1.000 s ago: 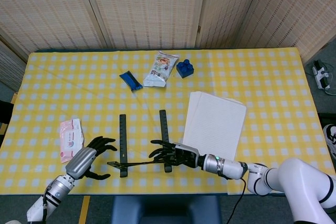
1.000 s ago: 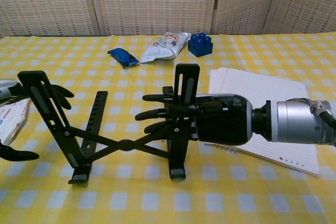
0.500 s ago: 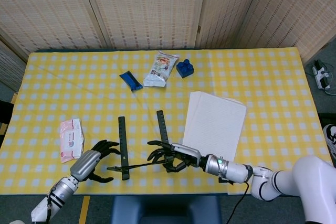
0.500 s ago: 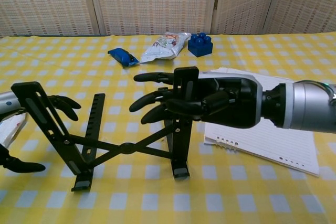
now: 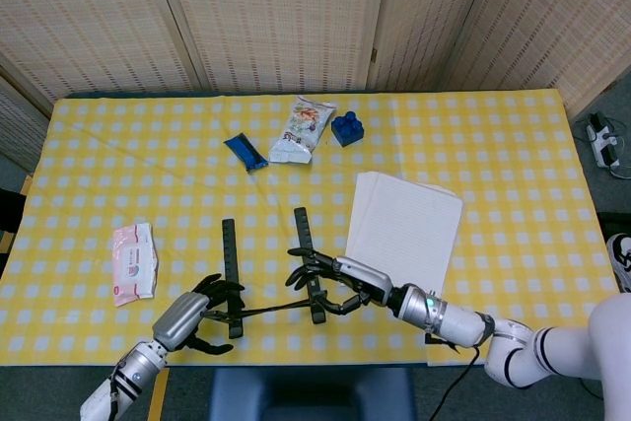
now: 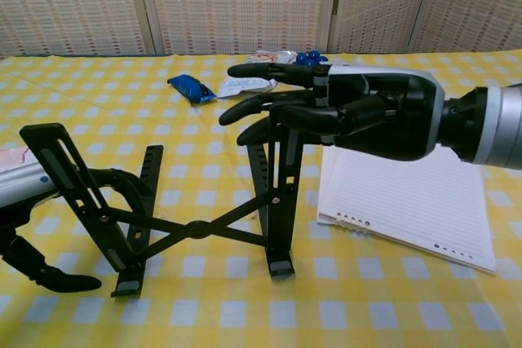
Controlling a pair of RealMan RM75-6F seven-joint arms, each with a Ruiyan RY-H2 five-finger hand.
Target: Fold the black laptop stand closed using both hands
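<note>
Sitting at table's 6 o'clock edge, near front: black laptop stand (image 5: 266, 278), still spread, two rails running 12-to-6, cross-struts joining them low down. Left rail (image 6: 77, 189) tilted back; right rail (image 6: 281, 193) nearly upright in chest view.

Right hand (image 5: 335, 278) at right rail's top, coming in from 3-4 o'clock, fingers (image 6: 261, 107) spread and curled loosely over rail top; looks like touching, firm grip — can't tell. Left hand (image 5: 202, 303) at left rail's near end, approaching from 7 o'clock, fingers curved round lower rail w/ a gap; contact not clear, nothing plainly held.

Key relation: each hand on outer side of its own rail, rails apart along 9-3 line, so closing prob. means pushing inward toward each other. Right hand nearer its rail.

Vs 1 s ago: right hand higher on rail, up from mid-height to top. Left hand moved in from 9 o'clock side, closer to rail. Rails about as far apart, right rail about as upright.
</note>
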